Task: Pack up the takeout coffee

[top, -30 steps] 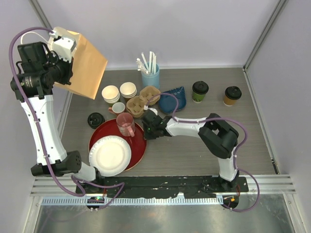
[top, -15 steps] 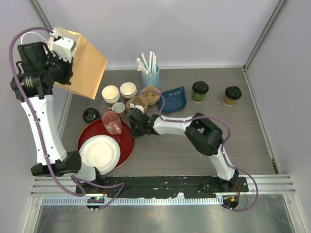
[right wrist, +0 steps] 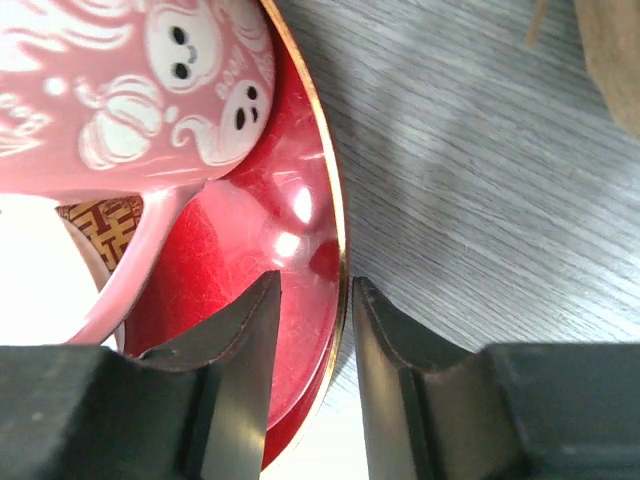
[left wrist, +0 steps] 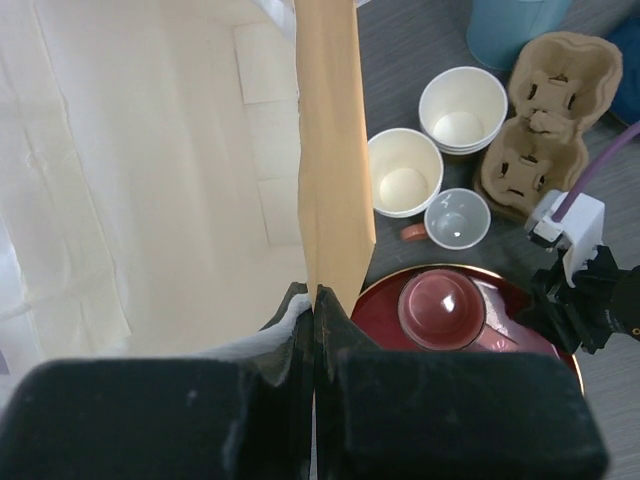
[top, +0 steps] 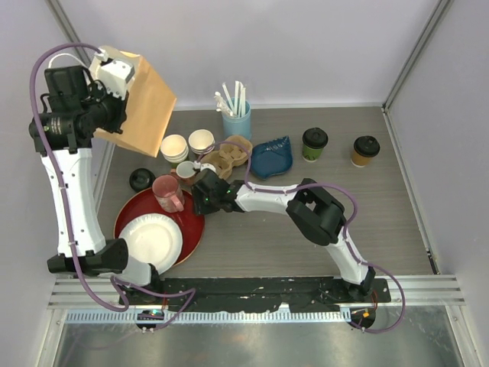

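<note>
Takeout coffee, a green-sided paper cup with black lid [top: 314, 144] and a kraft-brown paper cup with black lid [top: 365, 151], stands untouched, well right of and beyond the round red lacquer tray [top: 192, 222]. On tray's near side, a white paper plate [top: 151, 243], with a pink mug [top: 166, 191] behind it. Right gripper [right wrist: 312, 290] is at tray's right rim, fingers partly apart either side of it, clamping nothing. Left gripper [left wrist: 312, 310], up beyond tray's far left, is pinched tight on a brown paper bag [left wrist: 335, 150]. Risk: pulling back could snag the rim, jolt the tray, topple the mug.

You find no text you can read for sure; tiny lettering beside the ghosts on the pink mug [right wrist: 120, 110] is illegible.
</note>
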Motion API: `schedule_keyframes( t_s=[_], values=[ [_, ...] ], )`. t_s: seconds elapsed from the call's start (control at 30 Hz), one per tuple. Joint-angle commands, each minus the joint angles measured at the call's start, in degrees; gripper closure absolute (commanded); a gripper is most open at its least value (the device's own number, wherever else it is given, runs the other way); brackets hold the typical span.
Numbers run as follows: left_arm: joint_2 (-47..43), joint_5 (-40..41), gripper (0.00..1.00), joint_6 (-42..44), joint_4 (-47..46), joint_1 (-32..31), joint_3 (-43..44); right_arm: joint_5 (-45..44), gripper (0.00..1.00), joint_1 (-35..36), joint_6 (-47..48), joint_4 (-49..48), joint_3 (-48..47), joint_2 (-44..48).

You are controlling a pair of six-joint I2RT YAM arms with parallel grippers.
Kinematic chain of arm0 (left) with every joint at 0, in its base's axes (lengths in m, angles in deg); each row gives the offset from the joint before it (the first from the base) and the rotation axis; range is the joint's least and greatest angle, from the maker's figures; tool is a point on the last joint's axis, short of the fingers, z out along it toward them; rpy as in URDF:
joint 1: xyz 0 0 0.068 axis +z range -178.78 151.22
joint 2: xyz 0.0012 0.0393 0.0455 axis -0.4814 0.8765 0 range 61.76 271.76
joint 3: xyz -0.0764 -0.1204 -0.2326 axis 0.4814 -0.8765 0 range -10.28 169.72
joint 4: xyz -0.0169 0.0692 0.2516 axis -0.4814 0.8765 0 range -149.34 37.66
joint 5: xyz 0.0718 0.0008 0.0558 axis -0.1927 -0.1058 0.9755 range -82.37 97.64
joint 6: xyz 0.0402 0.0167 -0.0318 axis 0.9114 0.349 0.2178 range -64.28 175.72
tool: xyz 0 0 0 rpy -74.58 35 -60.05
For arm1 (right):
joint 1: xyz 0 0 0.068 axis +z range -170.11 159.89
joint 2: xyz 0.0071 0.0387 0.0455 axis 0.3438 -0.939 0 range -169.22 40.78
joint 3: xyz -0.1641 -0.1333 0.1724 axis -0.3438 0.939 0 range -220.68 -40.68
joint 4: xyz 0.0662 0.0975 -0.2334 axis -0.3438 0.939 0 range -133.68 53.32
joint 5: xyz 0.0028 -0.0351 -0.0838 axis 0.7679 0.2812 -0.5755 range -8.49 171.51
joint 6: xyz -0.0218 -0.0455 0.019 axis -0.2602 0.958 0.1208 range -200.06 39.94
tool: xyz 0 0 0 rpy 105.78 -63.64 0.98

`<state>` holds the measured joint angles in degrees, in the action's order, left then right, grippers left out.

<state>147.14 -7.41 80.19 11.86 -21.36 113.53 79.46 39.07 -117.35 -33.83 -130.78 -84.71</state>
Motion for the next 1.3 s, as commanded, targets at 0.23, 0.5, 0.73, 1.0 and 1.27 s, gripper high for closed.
schedule_keyframes(
  t_s=[0.23, 0.5, 0.73, 1.0, 1.27],
  values=[
    [0.8, 3.5, 1.0, 2.9, -1.9, -13.7, 8.2, -0.3, 0.38, -1.0, 15.1, 3.0, 4.3, 19.7],
    [2.6, 5.5, 1.0, 5.9, 3.9, -31.0, 10.8, 0.5, 0.35, -10.9, 21.0, 15.7, 14.6, 41.8],
    [7.0, 9.0, 1.0, 7.7, 11.5, -46.2, 12.4, -4.4, 0.33, -34.1, 23.8, 31.6, 17.4, 55.6],
    [10.5, 6.7, 1.0, 7.8, 17.9, -55.8, 10.0, -3.8, 0.3, -51.0, 28.0, 36.2, 17.5, 58.6],
    [11.7, 4.7, 1.0, 6.6, 17.9, -62.9, 0.1, -1.6, 0.3, -53.5, 30.3, 34.3, 16.3, 60.1]
  ],
)
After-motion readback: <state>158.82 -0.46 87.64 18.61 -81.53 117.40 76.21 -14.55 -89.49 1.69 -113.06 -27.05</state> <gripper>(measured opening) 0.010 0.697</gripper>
